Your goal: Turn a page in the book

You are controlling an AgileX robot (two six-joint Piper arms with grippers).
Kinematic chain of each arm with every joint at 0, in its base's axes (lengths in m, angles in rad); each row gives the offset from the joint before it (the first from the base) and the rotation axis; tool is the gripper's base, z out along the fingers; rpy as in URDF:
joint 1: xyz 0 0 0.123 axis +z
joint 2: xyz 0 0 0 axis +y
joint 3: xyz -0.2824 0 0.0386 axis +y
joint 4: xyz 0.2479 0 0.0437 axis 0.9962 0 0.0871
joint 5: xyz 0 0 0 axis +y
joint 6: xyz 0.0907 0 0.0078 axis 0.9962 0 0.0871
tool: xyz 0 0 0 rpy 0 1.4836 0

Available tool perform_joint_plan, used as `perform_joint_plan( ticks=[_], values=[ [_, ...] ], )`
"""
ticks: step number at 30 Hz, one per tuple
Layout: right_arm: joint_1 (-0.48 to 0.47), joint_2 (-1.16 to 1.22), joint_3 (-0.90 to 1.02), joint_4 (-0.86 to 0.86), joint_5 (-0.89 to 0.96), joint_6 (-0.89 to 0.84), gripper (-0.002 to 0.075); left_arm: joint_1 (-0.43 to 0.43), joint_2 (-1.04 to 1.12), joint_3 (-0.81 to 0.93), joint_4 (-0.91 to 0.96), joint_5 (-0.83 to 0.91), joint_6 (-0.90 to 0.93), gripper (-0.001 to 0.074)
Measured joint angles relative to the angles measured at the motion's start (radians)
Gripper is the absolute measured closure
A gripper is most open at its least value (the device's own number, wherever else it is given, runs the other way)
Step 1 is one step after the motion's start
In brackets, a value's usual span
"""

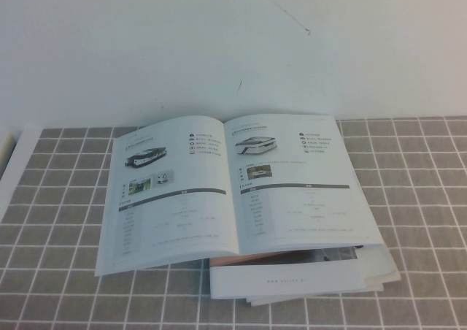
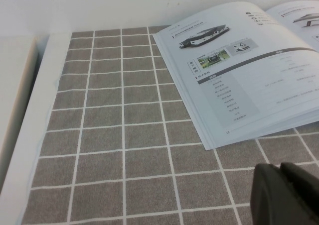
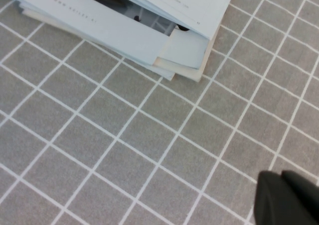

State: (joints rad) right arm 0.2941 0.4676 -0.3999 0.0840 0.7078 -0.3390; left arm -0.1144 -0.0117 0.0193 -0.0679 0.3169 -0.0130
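Observation:
The book [image 1: 233, 184] lies open on the grey checked cloth, resting on a stack of white booklets [image 1: 306, 275]. Its right page [image 1: 299, 177] and left page [image 1: 171, 191] lie flat, each with a vehicle picture and a table. Neither arm shows in the high view. My left gripper [image 2: 280, 169] is shut and empty, low over the cloth, short of the book's near left corner [image 2: 214, 143]. My right gripper [image 3: 280, 176] is shut and empty over bare cloth, short of the near right corner of the stack [image 3: 184, 60] and the book [image 3: 174, 1].
The grey checked cloth [image 1: 408, 198] covers the table. A bare white table strip [image 2: 30, 135] runs along the cloth's left edge. A white wall [image 1: 233, 45] stands right behind the book. Loose booklet edges [image 3: 99, 26] stick out under the book's near side.

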Motion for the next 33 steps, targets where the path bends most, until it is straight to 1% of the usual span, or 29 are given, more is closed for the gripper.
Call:
perform_joint_plan(
  ticks=[7, 10, 13, 15, 19, 25, 29, 33],
  values=[
    [0.0, -0.031, 0.024, -0.004, -0.011, 0.002, 0.0727, 0.0, 0.0, 0.0, 0.0, 0.0, 0.0, 0.0738],
    [-0.018, -0.075, 0.083, -0.045, -0.094, 0.038, 0.0727, 0.0, 0.0, 0.0, 0.0, 0.0, 0.0, 0.0738],
    [-0.063, -0.135, 0.16, -0.084, -0.236, 0.068, 0.0727, 0.0, 0.0, 0.0, 0.0, 0.002, 0.0, 0.0738],
    [-0.113, -0.192, 0.237, -0.095, -0.355, 0.079, 0.0727, 0.0, 0.0, 0.0, 0.0, 0.002, 0.0, 0.0738],
    [-0.208, -0.309, 0.341, -0.102, -0.464, 0.081, 0.0727, 0.0, 0.0, 0.0, 0.0, 0.002, 0.0, 0.0738],
    [-0.321, -0.446, 0.427, -0.084, -0.482, 0.083, 0.0727, 0.0, 0.0, 0.0, 0.0, 0.002, 0.0, 0.0738],
    [-0.353, -0.477, 0.427, -0.065, -0.432, 0.083, 0.0727, 0.0, 0.0, 0.0, 0.0, 0.002, 0.0, 0.0738],
    [-0.357, -0.479, 0.427, -0.05, -0.398, 0.083, 0.0727, 0.0, 0.0, 0.0, 0.0, 0.002, 0.0, 0.0738]
  ],
)
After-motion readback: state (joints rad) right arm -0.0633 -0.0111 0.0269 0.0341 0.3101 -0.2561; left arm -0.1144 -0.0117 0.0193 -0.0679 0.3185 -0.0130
